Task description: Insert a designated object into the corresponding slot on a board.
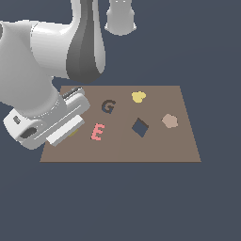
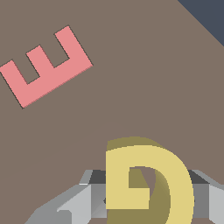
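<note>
The yellow G [image 2: 175, 183] sits between my gripper's [image 2: 146, 199] two grey fingers [image 2: 74, 203], which close on its sides over the brown board [image 2: 131, 65]. In the exterior view the hand [image 1: 52, 122] hangs over the board's [image 1: 155, 150] left end and hides the fingers. Only a sliver of the yellow G [image 1: 73, 133] shows under it. The dark G-shaped slot [image 1: 108, 106] lies open on the board, up and to the exterior view's right of the hand.
A pink E [image 1: 97, 132] lies right of the hand and below the slot, and also shows in the wrist view [image 2: 46, 65]. A yellow heart [image 1: 138, 97], a dark diamond recess [image 1: 140, 127] and a tan polygon piece [image 1: 169, 121] sit further right.
</note>
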Robot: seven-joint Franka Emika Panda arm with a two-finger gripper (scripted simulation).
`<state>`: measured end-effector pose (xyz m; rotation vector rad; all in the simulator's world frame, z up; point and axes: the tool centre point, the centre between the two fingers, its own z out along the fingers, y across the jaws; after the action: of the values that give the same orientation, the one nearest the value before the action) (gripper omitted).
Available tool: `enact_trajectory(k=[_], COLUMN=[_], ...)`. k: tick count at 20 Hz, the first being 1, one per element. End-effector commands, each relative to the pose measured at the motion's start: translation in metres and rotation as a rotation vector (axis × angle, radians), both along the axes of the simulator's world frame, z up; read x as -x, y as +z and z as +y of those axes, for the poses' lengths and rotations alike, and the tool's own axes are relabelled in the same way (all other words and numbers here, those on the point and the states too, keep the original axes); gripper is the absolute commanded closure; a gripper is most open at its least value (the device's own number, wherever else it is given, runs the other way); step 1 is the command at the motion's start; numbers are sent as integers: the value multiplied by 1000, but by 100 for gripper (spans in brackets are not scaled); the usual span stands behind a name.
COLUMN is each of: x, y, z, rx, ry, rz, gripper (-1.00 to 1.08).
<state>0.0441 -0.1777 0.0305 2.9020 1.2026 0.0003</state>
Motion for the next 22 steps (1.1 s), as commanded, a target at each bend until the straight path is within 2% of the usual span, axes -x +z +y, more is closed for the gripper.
enact_trajectory(k=[1, 11, 22], x=[0, 15, 50], y=[0, 1, 3], z=[0, 5, 26], rx=[0, 0, 0], ry=[-3, -105, -378], rz=[0, 0, 0], gripper=[108, 108, 108])
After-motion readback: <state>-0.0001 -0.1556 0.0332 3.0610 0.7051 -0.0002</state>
